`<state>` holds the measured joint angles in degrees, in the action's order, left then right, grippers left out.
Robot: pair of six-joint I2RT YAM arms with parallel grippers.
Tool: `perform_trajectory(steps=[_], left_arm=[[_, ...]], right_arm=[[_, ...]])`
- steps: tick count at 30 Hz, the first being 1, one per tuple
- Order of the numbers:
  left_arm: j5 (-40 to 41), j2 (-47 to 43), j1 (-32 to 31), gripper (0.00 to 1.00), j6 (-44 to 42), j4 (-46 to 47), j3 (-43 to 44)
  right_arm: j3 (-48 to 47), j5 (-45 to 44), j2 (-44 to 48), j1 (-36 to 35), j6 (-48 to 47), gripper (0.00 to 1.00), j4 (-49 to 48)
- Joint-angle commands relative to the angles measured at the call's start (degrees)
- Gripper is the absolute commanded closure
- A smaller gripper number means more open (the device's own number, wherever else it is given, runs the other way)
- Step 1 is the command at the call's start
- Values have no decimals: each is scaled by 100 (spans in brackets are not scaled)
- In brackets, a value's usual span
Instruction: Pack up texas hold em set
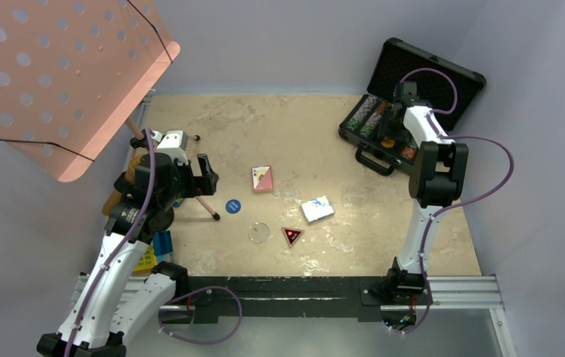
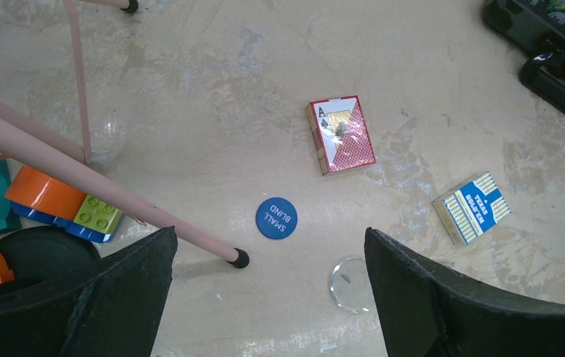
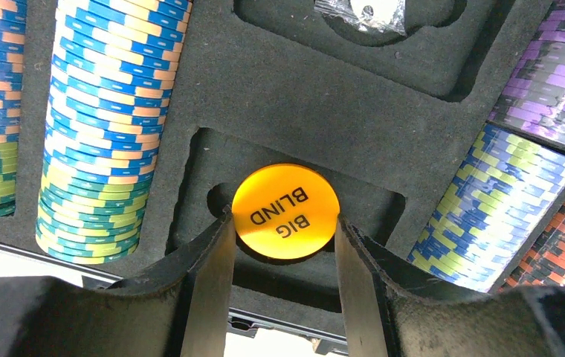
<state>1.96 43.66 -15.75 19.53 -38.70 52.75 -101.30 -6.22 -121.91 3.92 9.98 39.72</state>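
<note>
The black briefcase [image 1: 422, 78] stands open at the far right, with rows of coloured chips [image 3: 101, 111] in its foam lining [image 3: 279, 82]. My right gripper [image 3: 285, 223] is shut on the orange "BIG BLIND" button [image 3: 285, 212], held over a foam recess in the case. On the table lie the red deck [image 2: 341, 134], the blue deck [image 2: 471, 207], the blue "SMALL BLIND" button [image 2: 276, 218], the clear button [image 2: 350, 285] and the dark triangular marker [image 1: 291, 236]. My left gripper [image 2: 270, 242] is open and empty above the table, near the blue button.
The pink perforated music stand [image 1: 64, 74] leans over the far left; one leg ends at a black foot [image 2: 240, 259] just left of the blue button. Toy bricks [image 2: 64, 204] and yellow and blue crates [image 1: 153, 253] sit at the left edge. The briefcase handle [image 2: 558, 78] faces the table.
</note>
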Motion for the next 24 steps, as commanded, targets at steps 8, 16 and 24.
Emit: perform_trajectory(steps=[8, 16, 24], left_arm=[[67, -37, 37, 0, 25, 111, 16], [80, -33, 37, 0, 25, 104, 17], [77, -33, 37, 0, 25, 99, 25]], right_arm=[[-217, 269, 3, -23, -74, 61, 483], [-235, 364, -27, -32, -117, 60, 607], [-333, 132, -200, -32, -101, 58, 724]])
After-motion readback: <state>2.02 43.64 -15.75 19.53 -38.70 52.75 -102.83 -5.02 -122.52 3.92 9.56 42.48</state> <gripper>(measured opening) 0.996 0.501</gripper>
